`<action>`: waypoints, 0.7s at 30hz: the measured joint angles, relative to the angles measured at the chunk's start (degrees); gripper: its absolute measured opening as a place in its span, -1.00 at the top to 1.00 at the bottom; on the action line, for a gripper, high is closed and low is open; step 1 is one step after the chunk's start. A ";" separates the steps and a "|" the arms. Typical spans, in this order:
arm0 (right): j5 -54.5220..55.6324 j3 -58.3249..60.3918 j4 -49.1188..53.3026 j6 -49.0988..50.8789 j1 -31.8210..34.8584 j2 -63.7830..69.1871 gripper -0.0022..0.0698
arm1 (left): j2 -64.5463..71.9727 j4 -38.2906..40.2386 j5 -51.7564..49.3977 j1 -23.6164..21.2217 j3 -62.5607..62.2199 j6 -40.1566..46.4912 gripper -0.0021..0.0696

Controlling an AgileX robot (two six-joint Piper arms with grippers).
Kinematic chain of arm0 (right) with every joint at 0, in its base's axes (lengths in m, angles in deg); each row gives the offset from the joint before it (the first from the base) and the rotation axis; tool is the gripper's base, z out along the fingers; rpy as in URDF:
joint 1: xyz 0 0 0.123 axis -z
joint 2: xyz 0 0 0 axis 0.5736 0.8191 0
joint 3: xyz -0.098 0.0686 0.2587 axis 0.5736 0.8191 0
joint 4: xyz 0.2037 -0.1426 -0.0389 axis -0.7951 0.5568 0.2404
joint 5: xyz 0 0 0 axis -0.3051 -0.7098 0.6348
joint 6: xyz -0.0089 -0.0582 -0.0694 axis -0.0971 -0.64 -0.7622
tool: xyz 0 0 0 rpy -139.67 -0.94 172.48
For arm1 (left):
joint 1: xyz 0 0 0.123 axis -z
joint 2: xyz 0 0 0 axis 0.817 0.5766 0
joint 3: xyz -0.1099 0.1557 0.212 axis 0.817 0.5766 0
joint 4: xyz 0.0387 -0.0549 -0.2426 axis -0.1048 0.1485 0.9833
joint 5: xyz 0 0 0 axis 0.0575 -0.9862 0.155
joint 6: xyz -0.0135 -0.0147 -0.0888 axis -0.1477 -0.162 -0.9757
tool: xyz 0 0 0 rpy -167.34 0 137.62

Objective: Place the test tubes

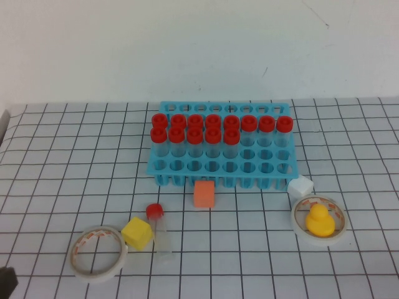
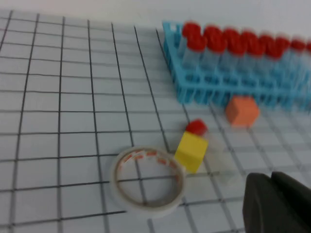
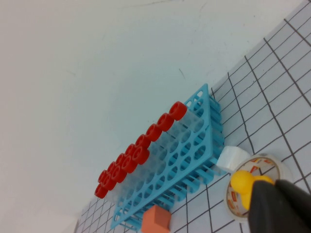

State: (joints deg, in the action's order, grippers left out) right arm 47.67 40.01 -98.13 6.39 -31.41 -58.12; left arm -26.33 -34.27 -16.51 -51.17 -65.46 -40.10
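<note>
Pick-up pending: test tube (image 1: 159,232) lying lower-left in high view, beside yellow cube (image 1: 137,233). Left gripper (image 2: 271,189) hovering lower-right in its wrist view, fingers closed, empty. Right gripper (image 3: 275,196) sitting lower-right in its own view, closed. Next: opening left, grasping tube, heading for blue rack (image 1: 221,167).

The left hand (image 2: 271,189) and the right hand (image 3: 275,194) are matte black with smooth, rounded edges.

Blue rack (image 1: 221,163) at frame centre, thirteen clear red-capped tubes (image 1: 212,136) upright in it, eight across one row, five in the nearer row from its left end, one loose tube (image 1: 159,232) lying flat at lower left, cap toward the rack
</note>
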 joint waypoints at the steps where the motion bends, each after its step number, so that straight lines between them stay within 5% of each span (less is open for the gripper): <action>1: 0.04 0.00 0.00 -0.01 0.00 0.00 0.94 | 2.43 -0.26 -2.28 0.00 -2.11 4.58 0.95; 5: 0.13 0.00 -0.02 -0.70 0.00 0.00 0.94 | 12.01 1.76 -5.21 0.00 -7.85 27.83 0.95; 9: 0.13 0.00 -0.02 -1.04 0.00 0.00 0.94 | 20.66 6.73 -9.41 0.00 -11.55 37.10 0.95; 15: -0.47 0.00 -0.02 -5.43 0.00 0.00 0.94 | 37.23 4.91 -12.85 1.38 -18.72 36.43 0.95; 21: -2.36 0.00 -0.02 -7.54 0.00 0.00 0.94 | 46.25 -8.18 -13.00 11.87 -24.89 24.62 0.95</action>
State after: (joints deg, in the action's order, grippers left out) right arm 45.31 40.01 -98.15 -1.15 -31.41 -58.12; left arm 19.92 -42.45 -29.50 -39.29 -90.35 -15.47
